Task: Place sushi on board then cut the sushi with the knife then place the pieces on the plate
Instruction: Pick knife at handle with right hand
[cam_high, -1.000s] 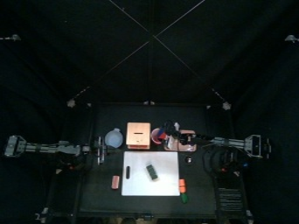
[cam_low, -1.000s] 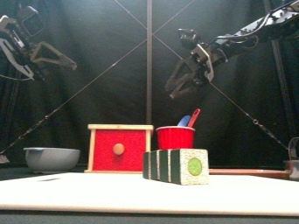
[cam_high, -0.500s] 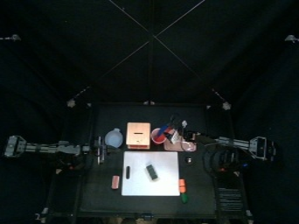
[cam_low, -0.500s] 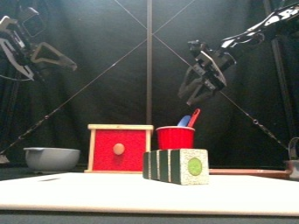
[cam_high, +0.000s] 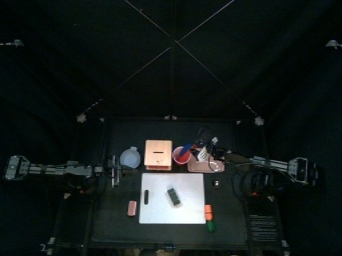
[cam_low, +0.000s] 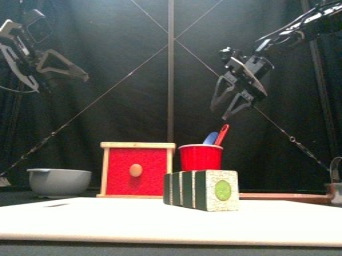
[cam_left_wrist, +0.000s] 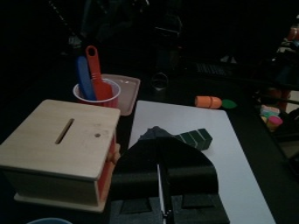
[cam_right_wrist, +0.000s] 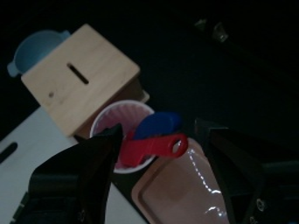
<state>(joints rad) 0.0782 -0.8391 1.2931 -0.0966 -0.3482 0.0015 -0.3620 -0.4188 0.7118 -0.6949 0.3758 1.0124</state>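
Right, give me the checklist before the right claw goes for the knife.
1. Sushi roll on the white board: ok.
2. Blue knife and red knife upright in the red cup, handles free: ok.
3. Right claw open: ok.
4. Right claw down at handle height: not ok, it hangs well above the cup.
5. Left claw parked off the board: ok.
6. Which knife the right claw lines up with: cannot tell.

The bench (cam_high: 118, 232) carries a wooden box (cam_high: 160, 153) with a red drawer front at 12 o'clock, and a red cup (cam_high: 182, 155) just beside it toward 1. A blue-grey bowl (cam_high: 130, 158) sits at 10. An orange toy (cam_high: 132, 207) lies at 8. A second orange toy (cam_high: 209, 211) and a green toy (cam_high: 211, 224) lie at 5.
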